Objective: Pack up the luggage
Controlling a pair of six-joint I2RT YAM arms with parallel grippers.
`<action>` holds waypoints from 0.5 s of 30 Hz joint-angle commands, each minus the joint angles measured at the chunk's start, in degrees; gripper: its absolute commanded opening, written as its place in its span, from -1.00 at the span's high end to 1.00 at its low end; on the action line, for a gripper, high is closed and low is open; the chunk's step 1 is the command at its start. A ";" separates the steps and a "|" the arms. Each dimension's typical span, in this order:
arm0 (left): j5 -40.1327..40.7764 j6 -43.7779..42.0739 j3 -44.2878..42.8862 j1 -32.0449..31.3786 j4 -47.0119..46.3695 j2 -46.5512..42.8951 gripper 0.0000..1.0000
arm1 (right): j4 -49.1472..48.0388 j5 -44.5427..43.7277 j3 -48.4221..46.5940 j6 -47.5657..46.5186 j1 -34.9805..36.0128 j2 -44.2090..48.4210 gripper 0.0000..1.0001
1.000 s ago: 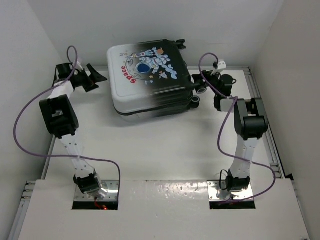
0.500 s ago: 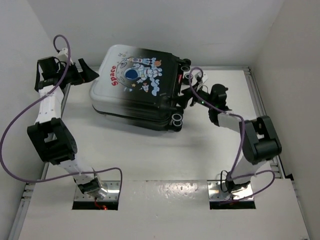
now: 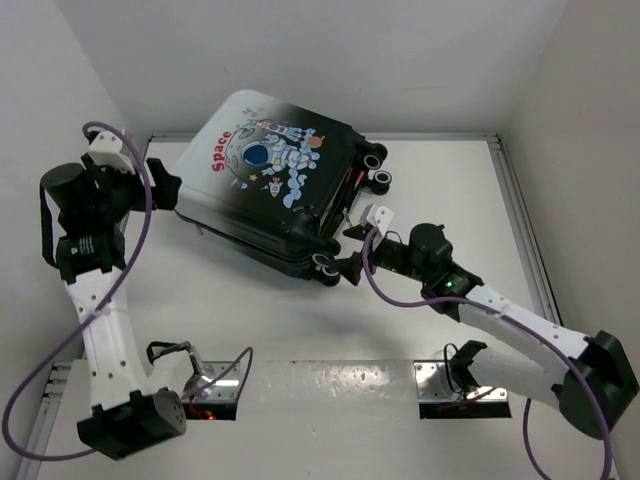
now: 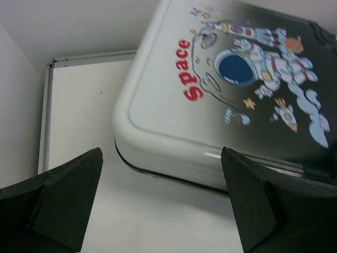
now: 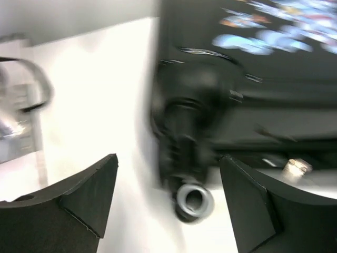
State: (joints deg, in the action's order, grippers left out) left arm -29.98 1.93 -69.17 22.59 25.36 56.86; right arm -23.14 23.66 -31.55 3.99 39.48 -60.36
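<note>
The luggage (image 3: pixel 265 190) lies shut and flat on the table, turned diagonally, its astronaut and red "Space" print facing up. My left gripper (image 3: pixel 163 190) stands open just off its white left corner, which fills the left wrist view as the luggage (image 4: pixel 221 89) beyond my gripper (image 4: pixel 161 158); nothing is between the fingers. My right gripper (image 3: pixel 352 248) is open and well above the table at the black near corner. In the right wrist view a grey-rimmed wheel (image 5: pixel 194 199) sits between the spread fingers of that gripper (image 5: pixel 169 161), with gaps on both sides.
White walls close in the table (image 3: pixel 300 320) at the back and on both sides. A metal rail (image 3: pixel 520 220) runs along the right edge. Two more wheels (image 3: pixel 377 166) stick out at the luggage's far right. Purple cables loop off both arms.
The luggage has turned and slid toward the front left. My right arm has stretched out well above the table to its wheel corner. My left arm has swung up and to the left.
</note>
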 commanded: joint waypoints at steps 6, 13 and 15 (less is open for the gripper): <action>-5.18 -10.46 0.26 0.43 17.96 -4.13 -0.99 | 7.05 -18.48 -0.09 -0.66 -11.78 4.64 -0.84; -9.22 -12.92 -0.36 0.96 19.20 -0.79 -0.99 | 15.74 -7.51 -14.38 -3.55 -25.92 -7.13 -0.78; -9.22 -12.22 -0.88 0.97 19.20 1.40 -0.99 | 16.89 -7.14 -18.96 -3.55 -29.53 -11.59 -0.78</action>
State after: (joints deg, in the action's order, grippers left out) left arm -36.77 -8.93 -69.06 22.83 44.34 56.88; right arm -8.12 13.39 -43.09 1.39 14.63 -67.94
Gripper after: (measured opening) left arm 0.994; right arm 0.895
